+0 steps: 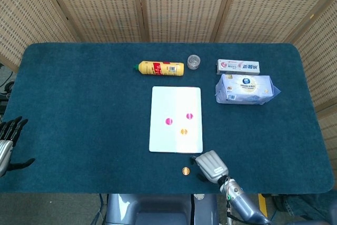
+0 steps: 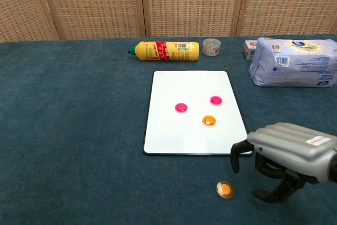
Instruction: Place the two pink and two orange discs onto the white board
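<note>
Discs: three sit on the white board (image 2: 174, 85); last orange disc (image 2: 225, 189) lies on the cloth below it, right hand (image 2: 287, 154) empty, fingers apart, just beside, likely for pickup.

No wording can be read. The yellow bottle (image 2: 166, 50) has a red label, the tissue pack (image 2: 293, 62) blue print, and the box (image 1: 238, 67) red-and-blue lettering, all too small.
</note>
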